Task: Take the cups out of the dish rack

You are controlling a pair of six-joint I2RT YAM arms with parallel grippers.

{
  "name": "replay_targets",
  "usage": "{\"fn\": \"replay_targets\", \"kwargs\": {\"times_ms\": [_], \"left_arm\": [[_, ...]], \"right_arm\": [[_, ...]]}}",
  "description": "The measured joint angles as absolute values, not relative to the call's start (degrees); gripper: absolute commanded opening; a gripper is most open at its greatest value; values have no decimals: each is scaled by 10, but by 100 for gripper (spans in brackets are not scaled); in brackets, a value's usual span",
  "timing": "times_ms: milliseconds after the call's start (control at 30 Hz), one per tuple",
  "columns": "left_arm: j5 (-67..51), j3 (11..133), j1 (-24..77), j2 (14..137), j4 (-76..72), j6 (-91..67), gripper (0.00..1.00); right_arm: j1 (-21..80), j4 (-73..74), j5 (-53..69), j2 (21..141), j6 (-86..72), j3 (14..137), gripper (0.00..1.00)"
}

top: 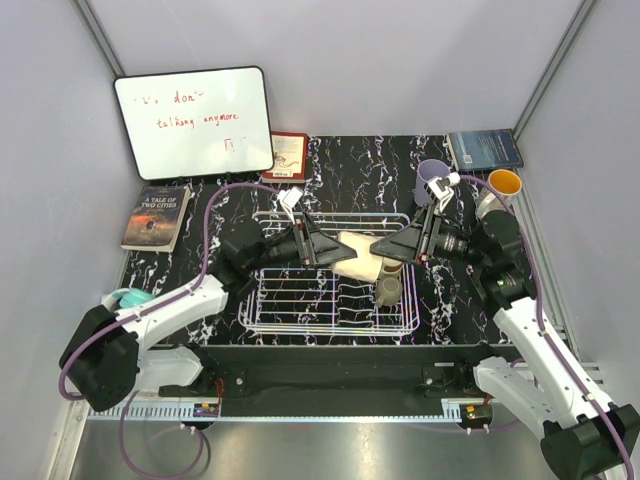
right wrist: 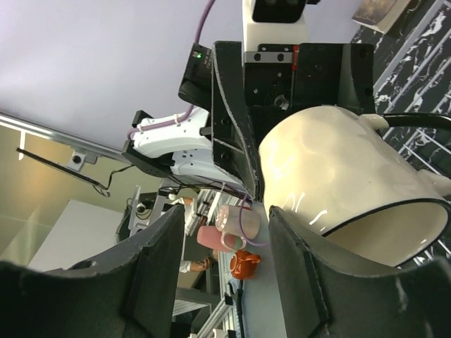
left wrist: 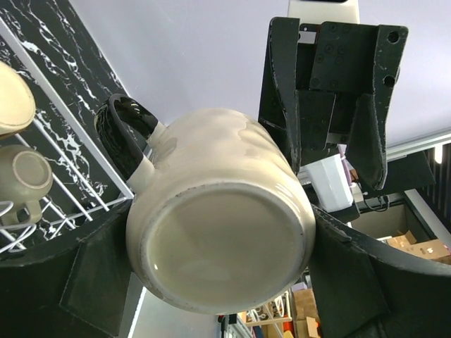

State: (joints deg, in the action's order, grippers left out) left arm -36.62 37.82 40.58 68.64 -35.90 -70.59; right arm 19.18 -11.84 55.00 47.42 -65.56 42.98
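While the left gripper [top: 332,246] is clamping the cream cup [top: 358,256] by its sides, I am reading this step as a mid-air handover at the centre of the overhead frame, just above the dish rack [top: 262,300]. The cup is lying on its side, base facing the left wrist camera and dark-rimmed mouth facing the right gripper [top: 380,247]; a black handle is sticking out from its side.

The right gripper's jaws are standing apart with nothing between them; in the right wrist view the cup is sitting at the right of the frame, outside the nearer finger, so I am judging that no grip is being made on that side yet.

An olive-grey cup [top: 388,291] is sitting in the rack just below the held one, and a paler cup [left wrist: 10,98] is showing beside it at the left edge of the left wrist view; I am counting both as left to unload. A lavender cup [top: 432,176] and an orange cup [top: 505,183] are standing on the table [top: 200,230] at the upper right, off the rack; I am taking that as the drop zone.

Next, I am expecting to shift the right gripper sideways so the cup's wall passes between its jaws, then close firmly before the left opens; the glaze is looking slick, so I am wanting both grips overlapping for a moment.
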Motion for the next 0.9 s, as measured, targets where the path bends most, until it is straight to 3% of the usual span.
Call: {"fn": "replay_targets", "kwargs": {"times_ms": [300, 900], "left_arm": [[-336, 412, 403, 655, -250, -629, 0], [-339, 420, 387, 653, -248, -629, 0]], "right_arm": [[192, -5, 529, 436, -572, 483, 60], [192, 65, 511, 443, -519, 479, 61]]}}
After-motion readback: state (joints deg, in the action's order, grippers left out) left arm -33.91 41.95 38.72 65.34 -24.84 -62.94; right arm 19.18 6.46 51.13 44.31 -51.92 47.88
